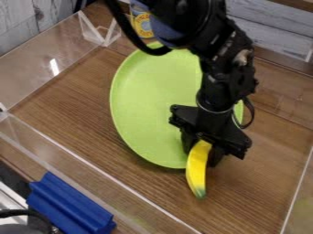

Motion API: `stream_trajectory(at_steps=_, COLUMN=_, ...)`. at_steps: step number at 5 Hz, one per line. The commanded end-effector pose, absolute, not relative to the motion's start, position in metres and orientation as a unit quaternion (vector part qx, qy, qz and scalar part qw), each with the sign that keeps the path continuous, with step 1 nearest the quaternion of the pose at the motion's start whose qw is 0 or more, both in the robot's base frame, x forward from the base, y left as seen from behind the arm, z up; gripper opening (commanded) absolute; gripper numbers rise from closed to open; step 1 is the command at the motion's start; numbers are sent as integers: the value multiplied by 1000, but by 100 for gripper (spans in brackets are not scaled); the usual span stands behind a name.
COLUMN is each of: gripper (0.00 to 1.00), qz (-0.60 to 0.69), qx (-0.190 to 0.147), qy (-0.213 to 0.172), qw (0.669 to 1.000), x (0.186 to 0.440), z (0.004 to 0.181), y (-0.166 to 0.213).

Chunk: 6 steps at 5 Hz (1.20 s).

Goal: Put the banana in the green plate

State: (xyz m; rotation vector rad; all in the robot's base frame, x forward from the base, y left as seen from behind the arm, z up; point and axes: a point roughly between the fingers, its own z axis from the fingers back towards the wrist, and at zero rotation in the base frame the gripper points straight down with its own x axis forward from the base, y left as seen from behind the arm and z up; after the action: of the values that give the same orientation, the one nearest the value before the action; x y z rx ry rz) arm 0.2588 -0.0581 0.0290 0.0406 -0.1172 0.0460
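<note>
We have our tool (204,146) pointing down and clenched on the upper end of the banana (197,170), whose free end trails below the tool over the wooden table (86,137). The green plate (145,101) lies just behind and to the left of the tool, its rim touching or passing under it. We judge the grasp done; placing the banana remains.

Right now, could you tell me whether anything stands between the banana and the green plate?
Nothing visible does. The claw is shut on the banana, which hangs above the wood just off the plate's near rim, its upper end at the edge. Only the arm itself stands over the plate.
</note>
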Motion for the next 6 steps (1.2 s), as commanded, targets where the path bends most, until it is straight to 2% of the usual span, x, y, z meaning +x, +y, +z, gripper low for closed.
stream_trajectory(at_steps=1, gripper=0, qz=27, qx=17, qy=-76, qw=997, x=268, z=35, y=-56)
stream_trajectory(at_steps=2, gripper=0, qz=26, qx=18, qy=-75, qw=997, x=270, z=34, y=-56)
stream_trajectory(at_steps=6, gripper=0, qz=10, qx=35, qy=-54, qw=998, x=265, z=52, y=-45)
